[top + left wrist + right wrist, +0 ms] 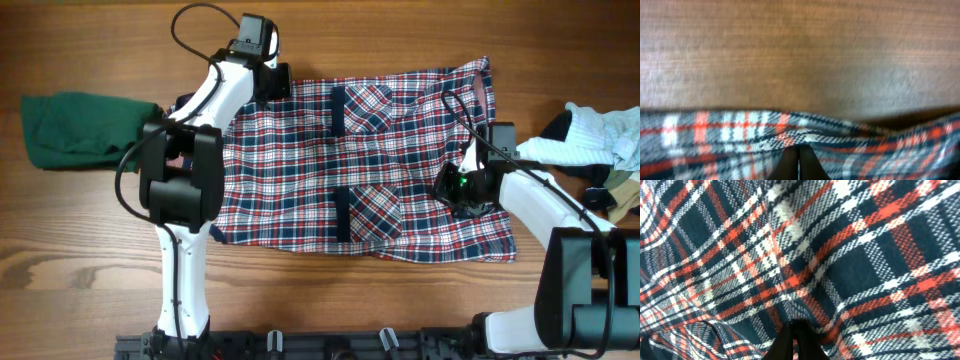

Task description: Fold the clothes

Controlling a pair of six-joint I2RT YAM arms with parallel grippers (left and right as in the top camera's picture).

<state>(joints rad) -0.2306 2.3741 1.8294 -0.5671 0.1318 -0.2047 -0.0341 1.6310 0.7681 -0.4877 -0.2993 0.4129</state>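
The right claw (795, 329) is pinched narrow on a pucker of the plaid (370, 170), at about 3 o'clock on the garment. The plaid lies spread out in the middle of the table (400, 30). At the table's 9 o'clock sits a green cloth (80, 128), and at 3 o'clock, just beside the right arm, a pile (600, 150) of pale clothes. Farthest off, the left claw (799, 152) nips the plaid's far edge at 11 o'clock, fingers together, with a fold bunched at their tips.
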